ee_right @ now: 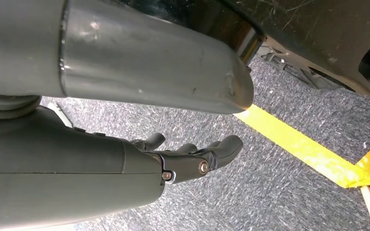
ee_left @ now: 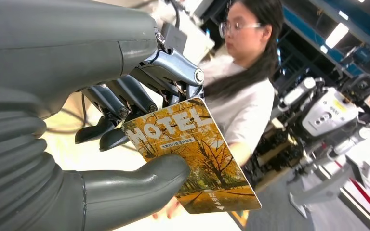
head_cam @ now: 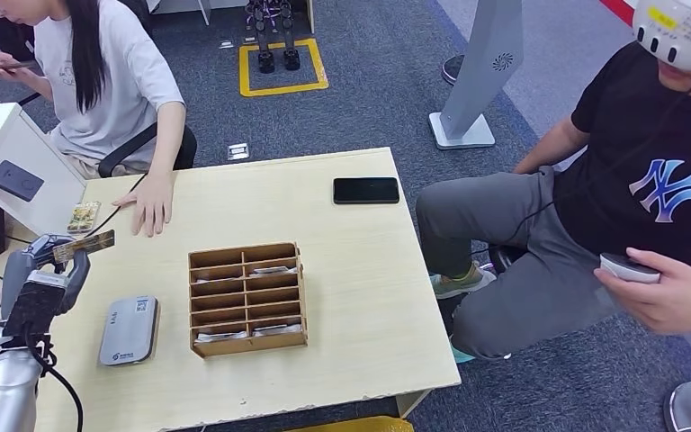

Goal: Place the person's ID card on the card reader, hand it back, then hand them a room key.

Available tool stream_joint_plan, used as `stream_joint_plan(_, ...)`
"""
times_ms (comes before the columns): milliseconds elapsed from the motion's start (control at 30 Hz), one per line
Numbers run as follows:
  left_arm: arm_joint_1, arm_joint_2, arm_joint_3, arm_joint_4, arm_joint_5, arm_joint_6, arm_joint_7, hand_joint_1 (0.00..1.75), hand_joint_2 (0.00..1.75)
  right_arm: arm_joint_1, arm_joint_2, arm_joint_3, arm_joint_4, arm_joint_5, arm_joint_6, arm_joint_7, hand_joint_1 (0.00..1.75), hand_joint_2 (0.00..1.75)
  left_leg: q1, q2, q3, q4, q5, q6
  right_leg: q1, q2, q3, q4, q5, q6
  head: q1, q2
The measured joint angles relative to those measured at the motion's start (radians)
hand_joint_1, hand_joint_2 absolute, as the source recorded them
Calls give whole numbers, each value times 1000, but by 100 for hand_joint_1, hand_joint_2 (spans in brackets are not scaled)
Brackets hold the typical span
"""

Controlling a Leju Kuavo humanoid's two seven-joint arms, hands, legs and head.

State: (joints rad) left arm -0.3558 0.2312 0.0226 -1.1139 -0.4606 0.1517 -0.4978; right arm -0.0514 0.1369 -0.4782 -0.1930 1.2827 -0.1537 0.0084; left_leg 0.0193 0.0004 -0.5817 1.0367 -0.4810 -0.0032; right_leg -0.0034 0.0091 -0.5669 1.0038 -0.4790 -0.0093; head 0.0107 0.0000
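Head view first: the left hand is up at the table's left side, above the wooden tabletop, pinching a room key card that sticks out toward the seated person at the far side. Close in on the left wrist view, the grip is plain: the thick thumb presses under the card, dark fingers clamp from the other face, and the card shows "HOTEL" over a yellow autumn-tree picture, most of it free beyond the fingers. That person's hand lies flat on the table, near the card's tip but not touching it. Just beside that palm, another small card rests at the table edge; whether it is the ID card I cannot tell.

Below the raised hand sits the grey card reader, flat on the table, nothing on it. Right of it stands the wooden slotted rack, cards lying in several compartments. A black phone lies at the far right of the table, well apart. A second person in a headset sits to the right, holding a controller.

Right wrist view: the right hand hangs over grey carpet by yellow floor tape, fingers loosely spread, holding nothing.
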Motion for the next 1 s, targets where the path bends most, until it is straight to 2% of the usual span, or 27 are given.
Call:
stream_joint_plan(200,2,11,0,1,86,-181,26,175,175,0,0,-7,0,1,0,-2,0,0,0,0,0,0,0,0,0,0,0,0,0,0,0,0)
stream_joint_plan(333,18,42,0,9,59,-241,36,175,175,0,0,-17,0,2,-1,-11,0,0,0,0,0,0,0,0,0,1,0,0,0,0,0,0)
stream_joint_plan(433,63,79,0,12,56,-286,31,175,175,1,0,-24,0,2,-3,-15,0,0,0,2,0,-1,0,0,0,2,-1,0,0,0,0,0)
stream_joint_plan(600,131,115,0,11,68,-307,21,175,175,2,0,-30,0,2,-5,-17,0,0,0,1,-1,-1,0,0,0,1,-1,0,-1,0,0,0)
stream_joint_plan(1000,184,141,0,-19,102,-344,21,175,175,2,0,-35,0,12,-4,-17,0,0,0,1,-1,0,0,0,0,1,-1,0,0,0,0,0)
